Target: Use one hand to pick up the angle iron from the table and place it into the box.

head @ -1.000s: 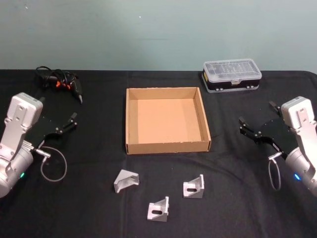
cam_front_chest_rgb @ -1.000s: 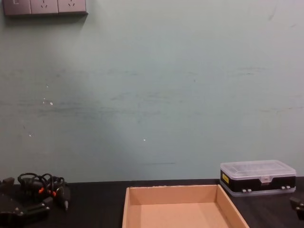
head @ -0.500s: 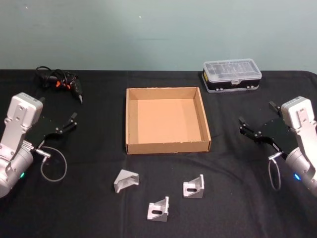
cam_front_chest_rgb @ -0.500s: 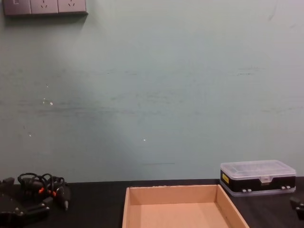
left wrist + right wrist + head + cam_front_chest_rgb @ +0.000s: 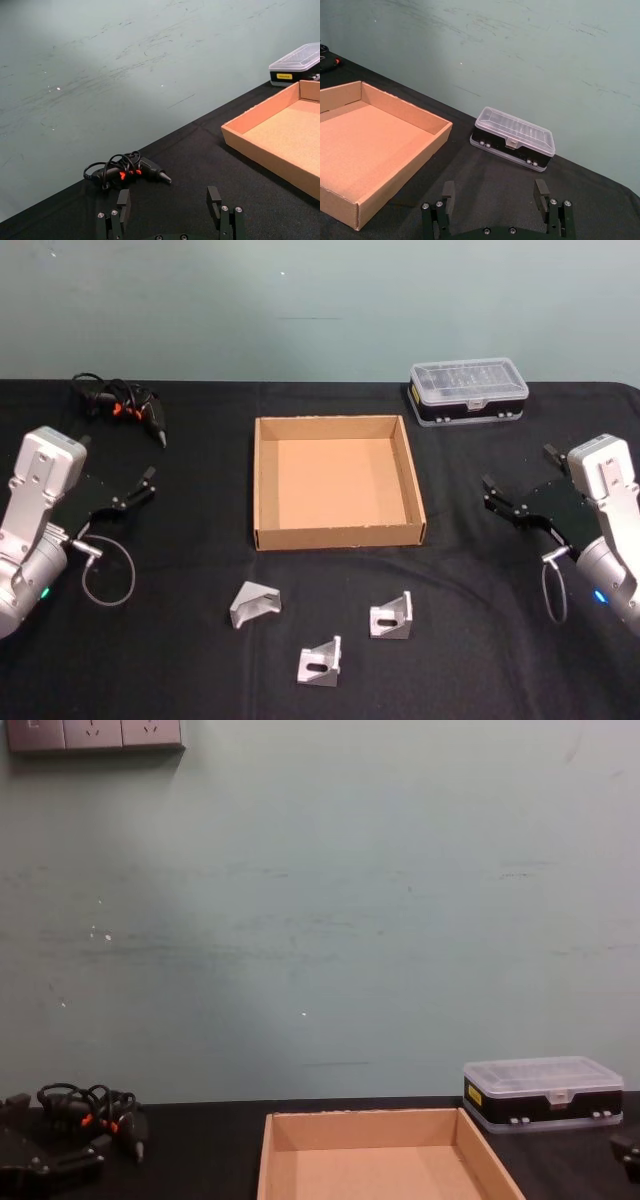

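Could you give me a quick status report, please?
Left gripper open, left of box. Right gripper open, right of box. Three angle irons on table, untouched. Nothing blocking.

- Left gripper sat low over the black table, its two fingers spread apart with nothing between them.
- Black cable tangle with orange bits lay ahead of the fingers, near the wall.
- Cardboard box was empty.
- Clear-lidded plastic case stood beyond the box.

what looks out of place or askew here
Nothing spilled or damaged. The left bracket, near bracket and right bracket lie at mixed angles before the empty box; a tangled cable sits far left. Left claw and right claw hang idle.
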`<action>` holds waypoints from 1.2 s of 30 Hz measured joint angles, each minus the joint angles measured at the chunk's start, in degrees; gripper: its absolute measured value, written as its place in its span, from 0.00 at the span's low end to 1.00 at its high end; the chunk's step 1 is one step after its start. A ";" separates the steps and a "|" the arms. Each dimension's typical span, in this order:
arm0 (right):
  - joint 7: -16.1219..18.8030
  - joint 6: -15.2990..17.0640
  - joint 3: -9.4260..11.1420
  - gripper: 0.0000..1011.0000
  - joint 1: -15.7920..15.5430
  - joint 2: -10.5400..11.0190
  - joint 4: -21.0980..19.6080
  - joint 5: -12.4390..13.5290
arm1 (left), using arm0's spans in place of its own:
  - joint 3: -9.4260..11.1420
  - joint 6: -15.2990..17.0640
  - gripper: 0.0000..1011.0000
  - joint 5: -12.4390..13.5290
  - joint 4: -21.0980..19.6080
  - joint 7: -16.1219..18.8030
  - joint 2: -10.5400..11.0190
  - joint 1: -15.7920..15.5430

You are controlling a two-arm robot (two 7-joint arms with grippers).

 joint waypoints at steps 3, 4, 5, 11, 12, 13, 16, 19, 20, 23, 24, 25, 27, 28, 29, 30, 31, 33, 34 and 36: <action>0.00 0.00 0.00 0.99 0.00 0.00 0.00 0.00 | 0.00 0.00 0.99 0.00 0.00 0.00 0.00 0.00; 0.00 0.00 0.00 0.99 0.00 0.00 0.00 0.00 | 0.00 0.00 0.99 0.00 0.00 0.00 0.00 0.00; 0.00 0.00 0.00 0.99 0.00 0.00 0.00 0.00 | 0.00 0.00 0.99 0.00 0.00 0.00 0.00 0.00; 0.07 0.00 0.05 0.99 0.00 -0.01 0.00 -0.02 | 0.00 0.00 0.99 0.00 0.00 0.00 0.00 0.00; 0.25 -0.05 0.18 0.99 0.07 -0.01 0.07 -0.02 | 0.00 0.00 0.99 0.00 0.00 0.00 0.00 0.00; 0.92 -0.33 0.55 0.99 0.28 0.07 0.16 0.00 | 0.00 0.00 0.99 0.00 0.00 0.00 0.00 0.00; 2.27 -1.00 1.22 0.99 0.43 0.52 0.00 0.31 | 0.00 0.00 0.99 0.00 0.00 0.00 0.00 0.00; 4.20 -1.72 2.36 0.99 0.20 1.52 -1.31 1.06 | 0.00 0.00 0.99 0.00 0.00 0.00 0.00 0.00; 5.31 -1.97 2.90 0.99 -0.13 2.24 -2.21 1.59 | 0.00 0.00 0.99 0.00 0.00 0.00 0.00 0.00; 8.30 -2.14 4.01 0.99 -0.99 4.25 -4.76 2.91 | 0.00 0.00 0.99 0.00 0.00 0.00 0.00 0.00; 9.05 -2.12 4.26 0.99 -1.25 4.82 -5.45 3.33 | 0.00 0.00 0.99 0.00 0.00 0.00 0.00 0.00; 10.61 -1.82 4.76 0.99 -1.79 5.95 -6.81 4.02 | 0.00 0.00 0.99 0.00 0.00 0.00 0.00 0.00; 12.22 -1.05 5.31 0.99 -2.43 7.37 -8.57 4.74 | 0.00 0.00 0.99 0.00 0.00 0.00 0.00 -0.01; 12.88 -0.61 5.59 0.99 -2.76 8.06 -9.40 5.07 | 0.00 0.00 0.99 0.00 0.00 0.00 0.00 0.00; 14.26 0.56 6.10 0.99 -3.39 9.42 -11.00 5.76 | 0.00 0.00 0.99 0.00 0.00 0.00 0.00 0.00; 15.03 1.17 6.32 0.99 -3.65 10.03 -11.71 6.15 | 0.00 0.00 0.99 0.00 0.00 0.00 0.00 0.00; 15.70 1.69 6.51 0.99 -3.84 10.47 -12.27 6.54 | 0.00 0.00 0.99 0.00 0.00 0.00 0.00 0.00; 18.39 3.82 6.98 0.99 -4.28 12.32 -14.18 7.76 | 0.00 0.00 0.99 0.00 0.00 0.00 0.00 0.00; 19.28 4.53 7.05 0.99 -4.32 12.93 -14.76 8.14 | 0.00 0.00 0.99 0.00 0.00 0.00 0.00 0.00; 22.70 6.60 7.03 0.99 -4.20 14.65 -16.19 9.21 | 0.00 0.00 0.99 0.00 0.00 0.00 0.00 0.00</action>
